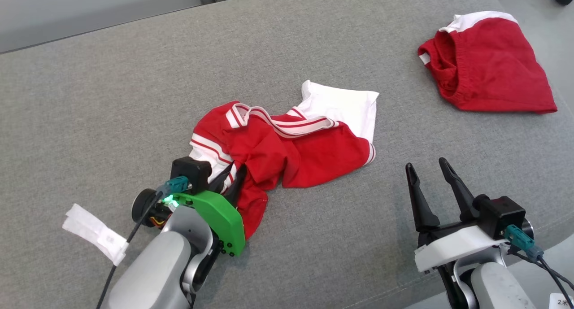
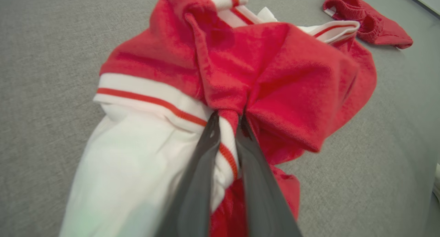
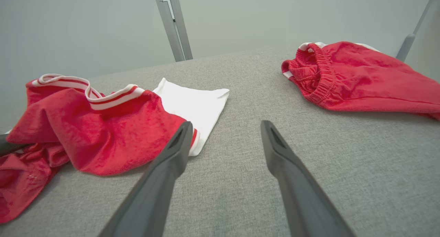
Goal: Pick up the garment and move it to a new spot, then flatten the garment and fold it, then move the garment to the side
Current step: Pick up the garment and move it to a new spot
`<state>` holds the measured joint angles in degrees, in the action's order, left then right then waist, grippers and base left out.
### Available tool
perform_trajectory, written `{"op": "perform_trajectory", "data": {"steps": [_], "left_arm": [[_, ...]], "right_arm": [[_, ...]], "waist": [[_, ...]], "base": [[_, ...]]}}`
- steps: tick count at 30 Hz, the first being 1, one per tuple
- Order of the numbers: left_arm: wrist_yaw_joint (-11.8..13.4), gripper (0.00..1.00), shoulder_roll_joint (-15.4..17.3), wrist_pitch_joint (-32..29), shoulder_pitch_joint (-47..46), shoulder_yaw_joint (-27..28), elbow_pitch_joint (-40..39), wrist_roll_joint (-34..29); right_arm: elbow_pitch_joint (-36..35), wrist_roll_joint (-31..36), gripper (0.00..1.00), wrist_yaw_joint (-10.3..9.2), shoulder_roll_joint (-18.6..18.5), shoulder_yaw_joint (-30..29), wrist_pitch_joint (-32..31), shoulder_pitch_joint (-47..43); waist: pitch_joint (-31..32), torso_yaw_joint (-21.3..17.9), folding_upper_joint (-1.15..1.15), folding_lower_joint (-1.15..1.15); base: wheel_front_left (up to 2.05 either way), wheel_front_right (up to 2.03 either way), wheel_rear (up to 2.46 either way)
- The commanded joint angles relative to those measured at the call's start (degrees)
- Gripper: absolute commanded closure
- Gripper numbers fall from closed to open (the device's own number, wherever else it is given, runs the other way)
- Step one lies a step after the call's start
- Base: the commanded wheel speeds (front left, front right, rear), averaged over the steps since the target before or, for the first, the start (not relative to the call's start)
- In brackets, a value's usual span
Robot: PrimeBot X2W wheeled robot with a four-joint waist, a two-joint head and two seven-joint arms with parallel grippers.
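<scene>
Overhead, the head view shows two red items on one grey woven tabletop [image 1: 112, 98]: the crumpled bright red thin garment [image 1: 314, 156] with white striped trim at centre, and red-and-white elastic-waist shorts [image 1: 489, 67] far right. The left gripper [image 1: 232, 180] pinches the garment's near-left edge. Left wrist view: two dark fingers [image 2: 202, 161] clamp one striped fold. Right wrist view: the right gripper [image 3: 226, 122] is spread, clear of the garment.
</scene>
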<state>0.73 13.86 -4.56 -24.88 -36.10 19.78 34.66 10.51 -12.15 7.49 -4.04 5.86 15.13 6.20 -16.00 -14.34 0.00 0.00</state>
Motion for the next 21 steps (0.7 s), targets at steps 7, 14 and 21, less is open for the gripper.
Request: {"op": "perform_trajectory", "data": {"steps": [7,14,21], "left_arm": [[1.17,0.0,-0.91,13.98,0.03,1.28,6.02,-3.62],[4.22,0.0,3.68,18.99,8.97,3.56,0.22,-5.51],[6.14,0.0,7.57,19.75,21.12,9.96,-6.64,-5.68]], "right_arm": [[-0.27,0.87,0.0,0.0,-1.64,-2.05,0.01,-2.06],[-2.66,1.85,0.0,0.0,-3.44,-4.98,0.01,-4.48],[-3.46,2.53,0.0,-0.01,-4.98,-8.07,0.01,-7.66]], "waist": [[3.36,3.41,0.0,0.0],[7.72,6.55,0.0,0.0],[11.25,10.72,0.0,0.0]], "base": [[0.0,0.0,0.0],[0.0,0.0,0.0],[0.0,0.0,0.0]]}}
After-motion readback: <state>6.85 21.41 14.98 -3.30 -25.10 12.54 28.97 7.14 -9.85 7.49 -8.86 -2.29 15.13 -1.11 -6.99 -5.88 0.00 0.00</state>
